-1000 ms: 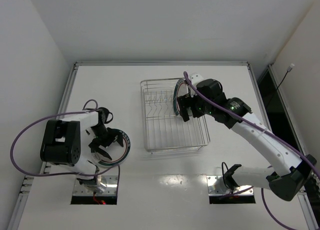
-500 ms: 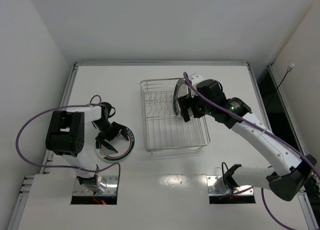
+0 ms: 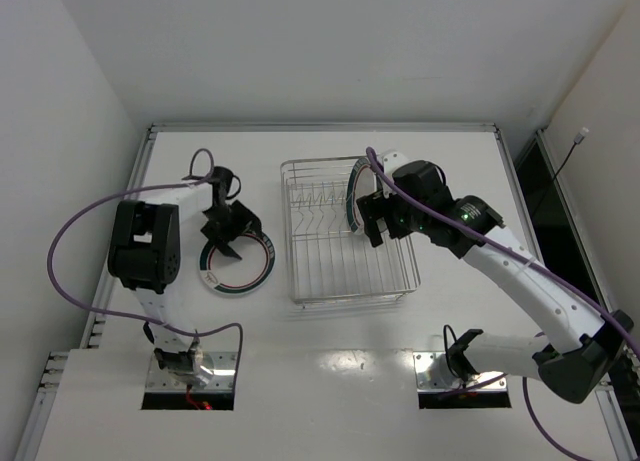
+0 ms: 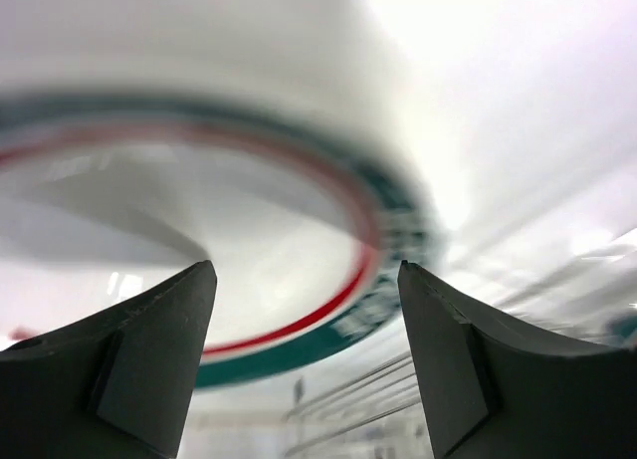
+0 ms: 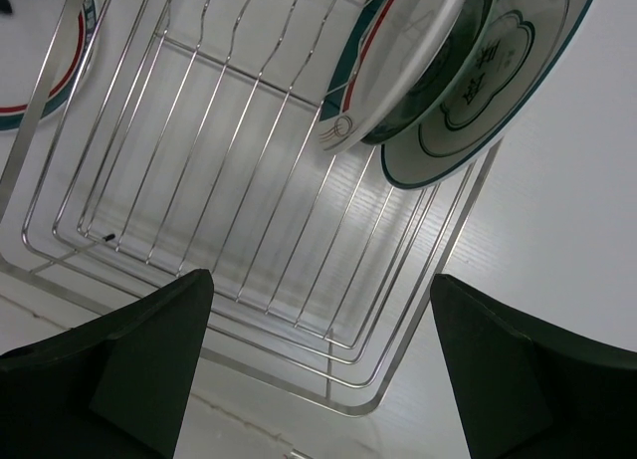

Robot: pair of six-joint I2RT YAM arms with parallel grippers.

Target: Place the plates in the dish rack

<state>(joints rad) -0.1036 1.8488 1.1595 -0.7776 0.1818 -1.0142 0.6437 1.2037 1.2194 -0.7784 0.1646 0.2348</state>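
Right wrist view: three plates (image 5: 398, 61) lean inside the dish rack (image 5: 249, 180).

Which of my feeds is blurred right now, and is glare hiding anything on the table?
Left wrist: motion blur smears the green-rimmed plate, with a washed-out glare patch upper right; only the pincer fingers are sharp. Right wrist: crisp on the dish rack wires and the racked plates. Top external: sharp, with soft reflections on the table near the arm bases, hiding nothing.

bright even light; the plate (image 4: 229, 240) smears with motion blur.
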